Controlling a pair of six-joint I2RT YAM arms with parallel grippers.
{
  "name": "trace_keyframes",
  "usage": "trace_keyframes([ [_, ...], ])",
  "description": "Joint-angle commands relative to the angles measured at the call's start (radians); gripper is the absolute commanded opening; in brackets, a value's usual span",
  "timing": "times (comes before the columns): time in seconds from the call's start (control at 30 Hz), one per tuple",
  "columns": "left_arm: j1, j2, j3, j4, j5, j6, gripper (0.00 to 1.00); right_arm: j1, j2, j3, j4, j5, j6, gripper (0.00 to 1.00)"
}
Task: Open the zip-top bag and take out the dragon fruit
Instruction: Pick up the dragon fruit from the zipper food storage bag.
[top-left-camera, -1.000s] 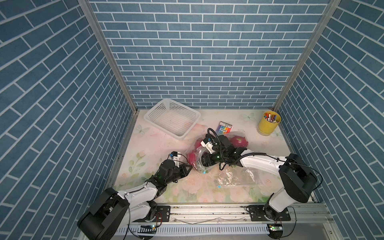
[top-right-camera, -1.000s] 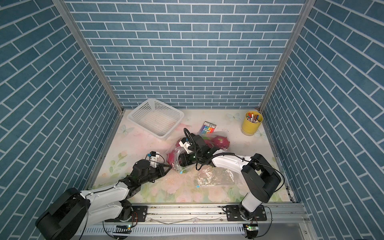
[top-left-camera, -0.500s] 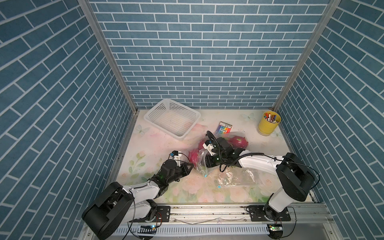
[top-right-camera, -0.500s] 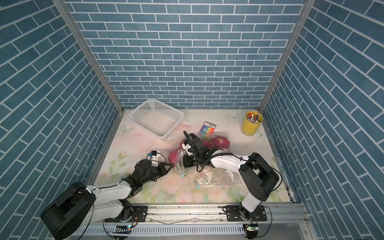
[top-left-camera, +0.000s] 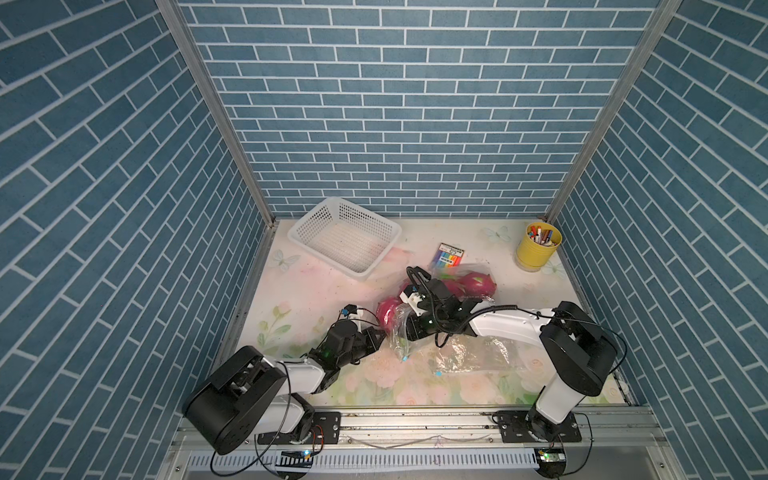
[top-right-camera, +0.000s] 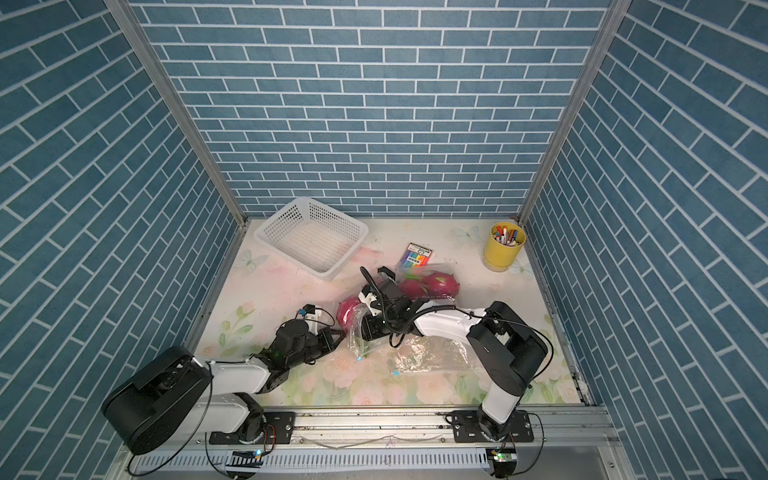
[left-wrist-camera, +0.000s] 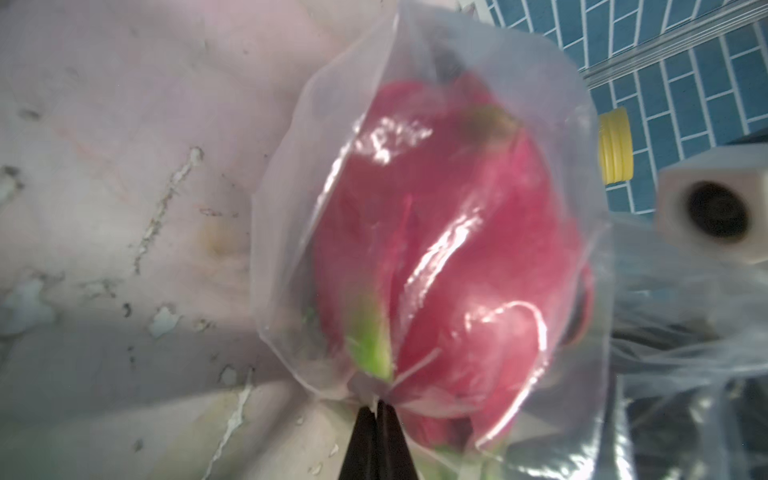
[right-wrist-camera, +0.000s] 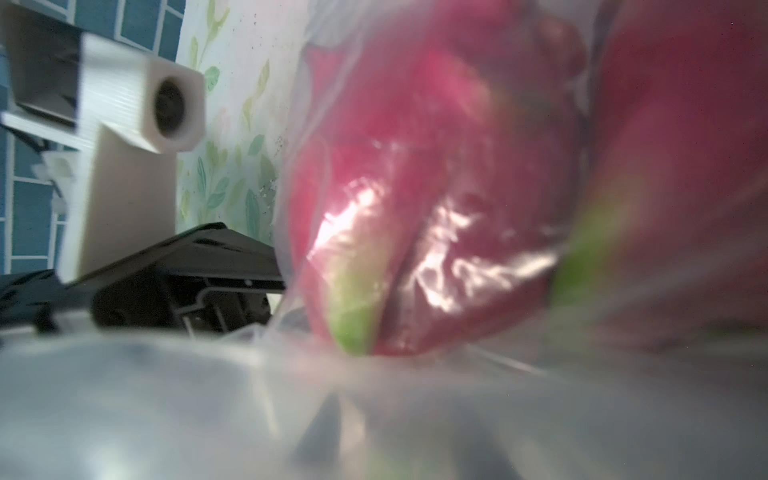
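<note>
A: Where is the dragon fruit (left-wrist-camera: 436, 249) lying?

B: It is lying inside the zip-top bag (left-wrist-camera: 286, 216), on the bench (top-left-camera: 299, 299), off the white basket (top-left-camera: 382, 252)'s near corner, on the arms' side. The left gripper (left-wrist-camera: 376, 411) is pinching a fold of the bag's film, its tips pressed together.

A: And the right gripper (top-left-camera: 406, 328)?

B: It is pushing at the same bag from the side facing away from the basket. Film is hiding its tips, but they are partly spread.

A: What are you worrying about?

B: The film is looking thin and slick, so I am guessing it could be slipping out of that narrow pinch under a pull, or tearing. The fruit is looking round and heavy, so the whole bag may be dragging along rather than opening. A second bag (top-left-camera: 478, 282) holding more red fruit is lying just beside it, farther from the basket. The right arm is working close to that one, and a sideways sweep could be shoving it.

A: And the surroundings?

B: The bench is wearing a pale flower-print cover, which is looking scuffed and flaking in the left wrist view. Blue brick-pattern walls (top-left-camera: 395, 104) are closing in three sides. A yellow cup (top-left-camera: 538, 253) of markers is standing by the back wall, well apart from the basket, with a marker pack (top-left-camera: 451, 255) lying between them.
</note>
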Motion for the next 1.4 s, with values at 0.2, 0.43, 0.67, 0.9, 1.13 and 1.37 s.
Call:
trace_keyframes([
  [0.2, -0.02, 0.12, 0.017, 0.131, 0.085, -0.025, 0.0, 0.019, 0.025, 0.017, 0.035, -0.003, 0.063, 0.4],
  [0.43, -0.024, 0.161, 0.028, 0.165, 0.099, -0.031, 0.0, 0.019, 0.098, 0.071, -0.018, 0.076, 0.063, 0.37],
  [0.67, -0.025, 0.194, 0.043, 0.204, 0.104, -0.038, 0.0, 0.027, 0.131, 0.083, -0.008, 0.063, 0.061, 0.51],
  [0.9, -0.026, 0.247, 0.073, 0.309, 0.141, -0.088, 0.0, 0.039, 0.141, 0.089, 0.002, 0.067, 0.06, 0.4],
  [1.13, -0.024, 0.179, 0.047, 0.298, 0.141, -0.097, 0.0, 0.025, 0.084, 0.066, -0.031, 0.106, 0.034, 0.14],
  [1.37, 0.027, -0.043, 0.023, 0.059, 0.054, 0.005, 0.22, -0.052, -0.005, 0.071, -0.173, 0.027, -0.121, 0.05],
])
